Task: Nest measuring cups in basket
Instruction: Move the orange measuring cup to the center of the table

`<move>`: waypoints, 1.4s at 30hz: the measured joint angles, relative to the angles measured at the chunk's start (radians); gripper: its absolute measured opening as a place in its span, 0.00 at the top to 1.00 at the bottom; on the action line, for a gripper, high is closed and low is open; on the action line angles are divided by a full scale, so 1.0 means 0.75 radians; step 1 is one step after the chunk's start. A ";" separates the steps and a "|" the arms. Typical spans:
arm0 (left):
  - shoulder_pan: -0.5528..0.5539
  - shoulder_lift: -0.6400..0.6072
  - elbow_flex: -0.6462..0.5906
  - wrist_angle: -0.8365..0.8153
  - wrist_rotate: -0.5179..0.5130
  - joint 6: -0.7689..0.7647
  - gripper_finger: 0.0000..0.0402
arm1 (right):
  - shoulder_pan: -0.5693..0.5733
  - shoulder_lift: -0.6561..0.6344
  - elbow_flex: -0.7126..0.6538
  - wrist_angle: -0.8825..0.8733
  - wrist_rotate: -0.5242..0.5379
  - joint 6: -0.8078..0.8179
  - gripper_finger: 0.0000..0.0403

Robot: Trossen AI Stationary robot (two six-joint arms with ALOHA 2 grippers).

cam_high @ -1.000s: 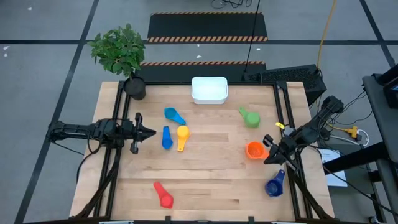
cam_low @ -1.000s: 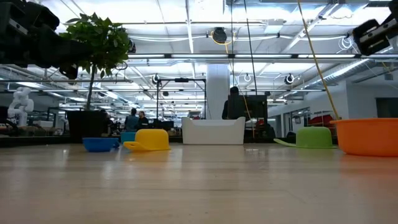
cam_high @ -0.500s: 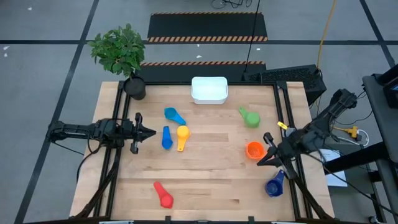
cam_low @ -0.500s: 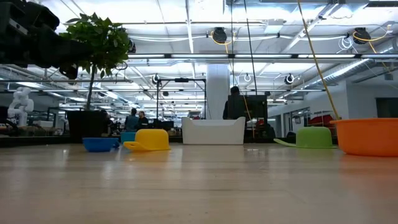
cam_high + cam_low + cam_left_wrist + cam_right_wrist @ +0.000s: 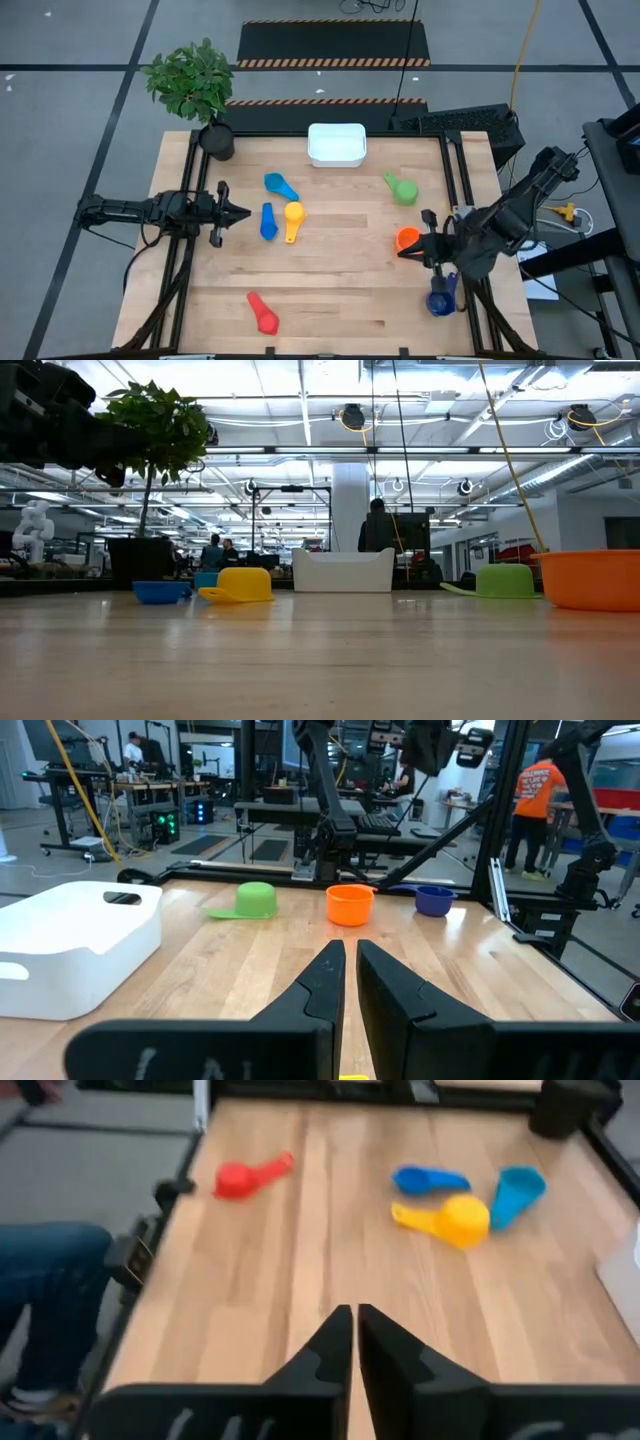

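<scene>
Overhead, a small white rectangular plastic tub (the basket) point(image 5: 336, 144) sits at the top centre of the light wooden table point(image 5: 330, 290), with no cup visible inside it. Seven plastic measuring cups lie loose on the wood: a light blue scoop point(image 5: 280, 185) and a blue scoop point(image 5: 267, 221) left of centre, a yellow scoop point(image 5: 292, 220) just beside the blue one, a green scoop point(image 5: 401, 189) at upper right, an orange cup point(image 5: 406, 239) at mid right, a dark blue cup point(image 5: 441, 296) at lower right, and a red scoop point(image 5: 262, 313) at lower left. A dark pot with a green leafy plant point(image 5: 199, 95) stands at the upper left corner.

Left gripper point(image 5: 243, 212) waits at the left edge, pointing toward the blue scoop but apart from it; its wrist picture shows the fingers pressed nearly together, only a thin slit between, holding nothing point(image 5: 346, 982).

Right gripper point(image 5: 403, 253) is at mid right, its tip high above the table, overlapping the orange cup's lower edge only as seen from above. Its own view shows both dark fingers pressed together with nothing pinched point(image 5: 350, 1342), facing the red, blue and yellow scoops across the table.

At table height the orange cup point(image 5: 592, 579) sits far right, the green one point(image 5: 503, 581) beside it, the tub point(image 5: 343, 571) in the middle distance.
</scene>
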 joint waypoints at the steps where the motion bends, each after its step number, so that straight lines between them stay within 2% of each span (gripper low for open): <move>1: 0.001 0.000 0.000 0.000 0.000 0.000 0.92 | 0.000 0.014 0.000 -0.024 0.000 0.022 0.94; 12: 0.002 0.000 0.000 0.001 -0.005 0.007 0.92 | 0.000 0.180 0.001 -0.370 0.028 0.413 0.77; 18: 0.002 0.000 0.000 0.001 -0.006 0.006 0.92 | 0.000 0.255 0.001 -0.552 -0.207 0.687 0.76; 24: 0.002 0.000 0.000 0.001 -0.007 0.005 0.92 | 0.002 0.358 0.001 -0.682 -0.525 0.893 0.76; 27: 0.002 0.000 0.000 0.001 -0.007 0.004 0.92 | 0.026 0.385 0.001 -0.731 -0.629 0.975 0.76; 34: 0.002 0.000 0.000 0.001 -0.011 -0.058 0.92 | 0.073 0.383 0.001 -0.744 -0.666 1.096 0.71; 42: 0.002 0.000 0.000 0.000 -0.010 -0.186 0.92 | 0.070 0.383 -0.090 -0.720 -0.619 1.022 0.48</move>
